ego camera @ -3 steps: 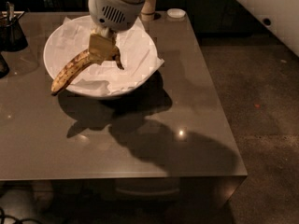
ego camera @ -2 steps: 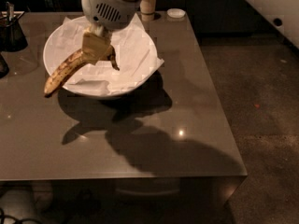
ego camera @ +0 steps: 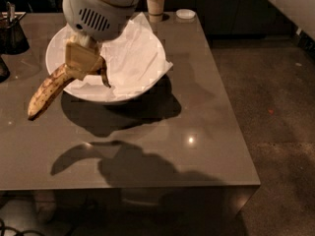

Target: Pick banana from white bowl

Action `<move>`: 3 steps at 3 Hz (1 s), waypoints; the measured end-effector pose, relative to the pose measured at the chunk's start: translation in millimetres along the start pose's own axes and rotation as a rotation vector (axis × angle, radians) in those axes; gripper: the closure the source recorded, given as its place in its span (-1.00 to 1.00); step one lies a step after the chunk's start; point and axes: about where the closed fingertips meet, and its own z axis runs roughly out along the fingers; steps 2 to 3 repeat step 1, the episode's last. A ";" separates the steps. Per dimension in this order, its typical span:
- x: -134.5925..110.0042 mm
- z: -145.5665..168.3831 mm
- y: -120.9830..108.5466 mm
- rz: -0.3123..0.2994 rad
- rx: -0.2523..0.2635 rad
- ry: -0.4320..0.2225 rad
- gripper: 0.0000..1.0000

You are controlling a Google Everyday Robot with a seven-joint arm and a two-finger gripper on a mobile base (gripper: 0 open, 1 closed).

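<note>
My gripper (ego camera: 84,62) hangs over the left part of the white bowl (ego camera: 147,85) and is shut on the banana (ego camera: 48,91). The banana is yellow with heavy brown speckles and dark ends. It is held near its upper end and slants down to the left, lifted above the bowl, with its lower tip out past the bowl's left rim over the table. The bowl is wide and shallow, lined with crumpled white paper (ego camera: 130,53). The gripper's white wrist housing (ego camera: 96,6) hides the bowl's far left rim.
The bowl stands on a grey-brown table (ego camera: 162,146). A small paper cup (ego camera: 155,3) and a white lid (ego camera: 185,14) stand at the far edge. A dark container with utensils (ego camera: 12,31) is at the far left. The floor lies to the right.
The gripper has risen and moved left and toward the camera with the banana. The banana has come up out of the bowl and its tip now hangs past the left rim.
</note>
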 end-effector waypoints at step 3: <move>0.0 0.0 0.0 0.000 0.000 0.000 1.00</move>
